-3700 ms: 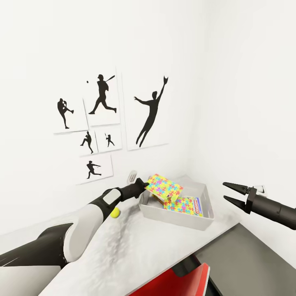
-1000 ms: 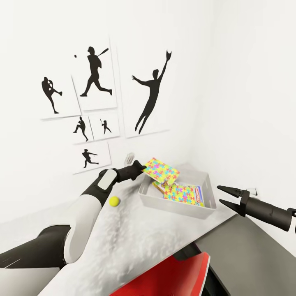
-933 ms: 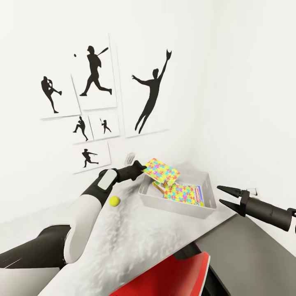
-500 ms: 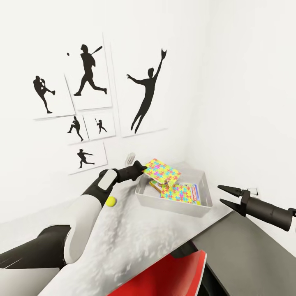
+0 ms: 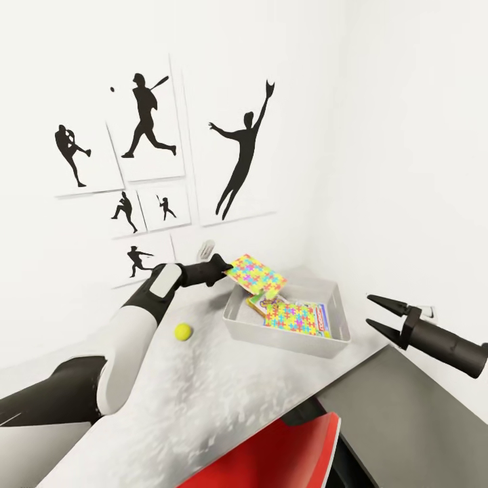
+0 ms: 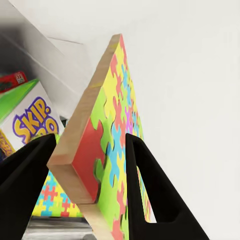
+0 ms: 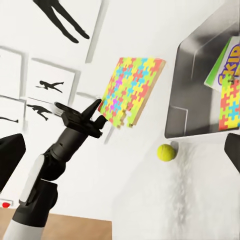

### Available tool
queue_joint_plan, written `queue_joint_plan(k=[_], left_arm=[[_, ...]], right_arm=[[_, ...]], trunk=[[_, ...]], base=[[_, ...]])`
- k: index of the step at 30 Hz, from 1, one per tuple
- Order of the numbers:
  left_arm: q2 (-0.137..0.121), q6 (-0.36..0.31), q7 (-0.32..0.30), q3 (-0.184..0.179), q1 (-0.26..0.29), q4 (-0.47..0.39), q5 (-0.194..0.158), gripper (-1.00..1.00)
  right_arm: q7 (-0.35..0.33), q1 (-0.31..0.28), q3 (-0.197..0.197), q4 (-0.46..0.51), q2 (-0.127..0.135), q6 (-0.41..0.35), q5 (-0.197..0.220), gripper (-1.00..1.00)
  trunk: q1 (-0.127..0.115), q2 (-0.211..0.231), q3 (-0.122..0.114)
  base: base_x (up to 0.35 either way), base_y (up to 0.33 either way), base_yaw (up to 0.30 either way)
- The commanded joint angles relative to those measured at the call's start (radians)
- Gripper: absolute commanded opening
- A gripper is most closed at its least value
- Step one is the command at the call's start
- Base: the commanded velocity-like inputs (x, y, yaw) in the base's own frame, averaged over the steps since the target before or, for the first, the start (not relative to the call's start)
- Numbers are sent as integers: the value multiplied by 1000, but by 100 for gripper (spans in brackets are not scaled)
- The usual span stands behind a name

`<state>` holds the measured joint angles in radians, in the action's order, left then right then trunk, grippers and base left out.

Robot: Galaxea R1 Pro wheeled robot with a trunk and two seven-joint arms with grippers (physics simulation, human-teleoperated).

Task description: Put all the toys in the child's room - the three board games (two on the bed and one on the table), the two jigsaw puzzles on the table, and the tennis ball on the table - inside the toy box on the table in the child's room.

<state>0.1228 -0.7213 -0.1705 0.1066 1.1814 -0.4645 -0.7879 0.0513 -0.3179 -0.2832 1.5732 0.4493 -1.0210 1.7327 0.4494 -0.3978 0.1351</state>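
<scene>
Jigsaw puzzle [image 5: 255,274]: held by L gripper [image 5: 224,272] at one edge, lifted clear of table [image 5: 203,400], tilted, sticking out past the fingertips over far-L corner of toy box [image 5: 285,337].
L gripper: clamped on puzzle; L wrist view shows both black fingers [image 6: 150,195] flanking the board, one per face, plus its wooden edge [image 6: 82,130]. Head view only gives the pinch from the side.
2nd jigsaw puzzle [image 5: 293,316]: flat in toy box, below and to the R of the held one.
Skip-Bo board game [image 6: 27,120]: in box under the puzzle; logo readable in L wrist view, also partly in R wrist view [image 7: 229,67]; head view shows just a coloured edge [image 5: 327,321].
Tennis ball [image 5: 182,331]: on table, beside L forearm, short of box, apart from it. R wrist view [image 7: 165,152] puts it just outside box wall.
R gripper [image 5: 383,316]: fingers spread wide, holds nothing, off to far side of box over dark grey table section [image 5: 413,420], well apart from puzzle.
Wall prints [image 5: 146,129]: baseball silhouettes behind L arm; R wrist view catches a few [image 7: 52,82].
Red chair back [image 5: 278,454]: near robot, below table edge, head view.
</scene>
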Motion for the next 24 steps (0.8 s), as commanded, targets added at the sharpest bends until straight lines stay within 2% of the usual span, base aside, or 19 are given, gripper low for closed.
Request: queue_joint_plan(k=[1, 4, 9, 12, 16, 17, 24], left_arm=[[-5, -13, 3, 8, 1, 0, 1, -100], [-5, -29, 18, 8, 2, 0, 4, -100], [6, -58, 19, 8, 12, 1, 5, -100], [23, -74, 20, 8, 16, 5, 1, -100], [46, -52, 22, 7, 17, 25, -2, -100], [52, 20, 22, 7, 18, 54, -2, -100], [52, 183, 61, 7, 20, 139, -2, -100]], right_arm=[[5, -1, -7, 0, 0, -4, 5, 100], [4, -1, -21, 1, -1, -7, 5, 100], [1, 0, -21, 3, 0, -18, 6, 100], [1, 0, -21, 4, 0, -22, 7, 100], [0, -1, -22, 6, 8, -26, 8, 100], [-1, -1, -22, 7, 8, -26, 8, 100], [0, -1, -20, 14, 6, -26, 8, 100]], trunk=[[1, -2, 2], [1, -2, 2], [1, -2, 2], [1, -2, 2], [1, -2, 2], [1, -2, 2], [1, -2, 2]], base=[[0, 0, 0], [0, 0, 0], [0, 0, 0], [0, 0, 0], [0, 0, 0], [0, 0, 0], [0, 0, 0]])
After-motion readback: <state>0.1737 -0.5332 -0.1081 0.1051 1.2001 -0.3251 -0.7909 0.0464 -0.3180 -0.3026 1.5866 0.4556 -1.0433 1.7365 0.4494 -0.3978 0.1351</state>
